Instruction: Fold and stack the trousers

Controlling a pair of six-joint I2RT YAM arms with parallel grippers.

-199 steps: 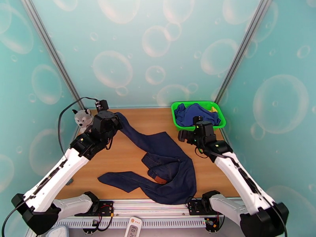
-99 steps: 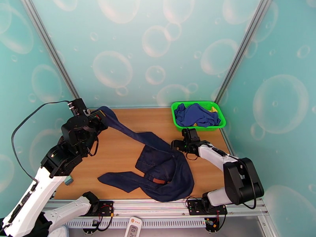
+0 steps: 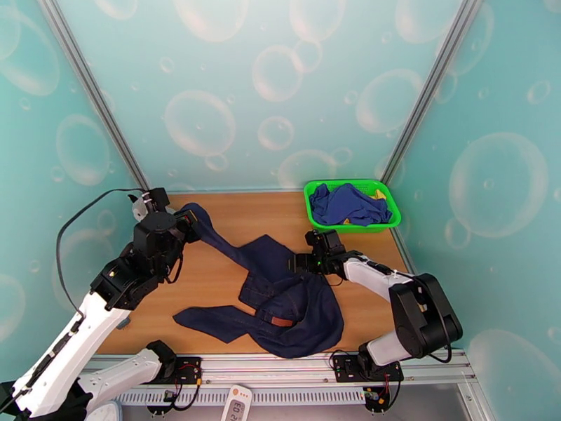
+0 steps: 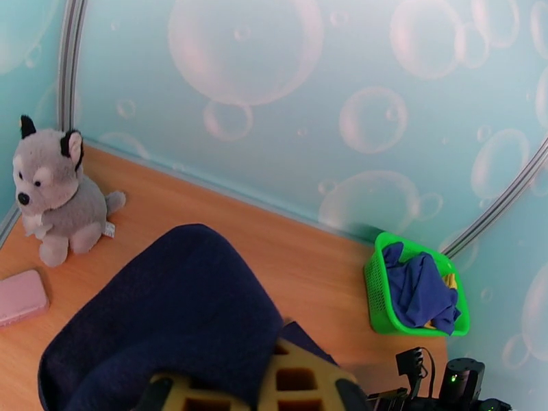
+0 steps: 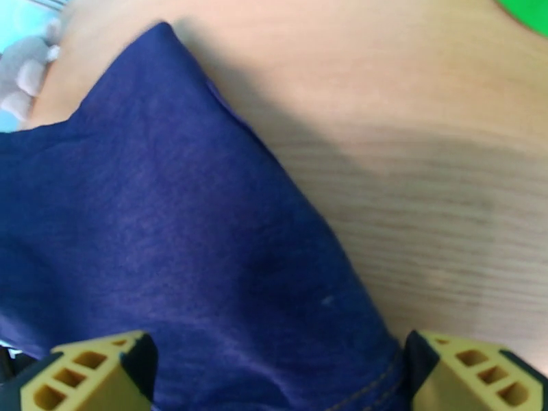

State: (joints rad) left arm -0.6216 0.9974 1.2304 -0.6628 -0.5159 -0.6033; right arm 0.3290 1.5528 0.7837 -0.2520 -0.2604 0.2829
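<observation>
Currently the trousers (image 3: 294, 303) lie rumpled on the table (image 3: 210, 289), centre-front, one leg stretched up toward the far left. Denim: soft, limp, fairly heavy; likely to sag and drag, so hems or waistband look the best holds. Grip: left hand (image 3: 188, 222) pinches that leg's end; right hand (image 5: 274, 371) spread wide, low, cloth's right edge between its fingers (image 5: 82, 375), unclamped.

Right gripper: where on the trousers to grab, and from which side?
Probably the right-hand edge of the trousers just ahead of the open right gripper, coming from the basket side: that edge lies free on bare table and the fingers straddle it. The left gripper holds a leg end.
</observation>
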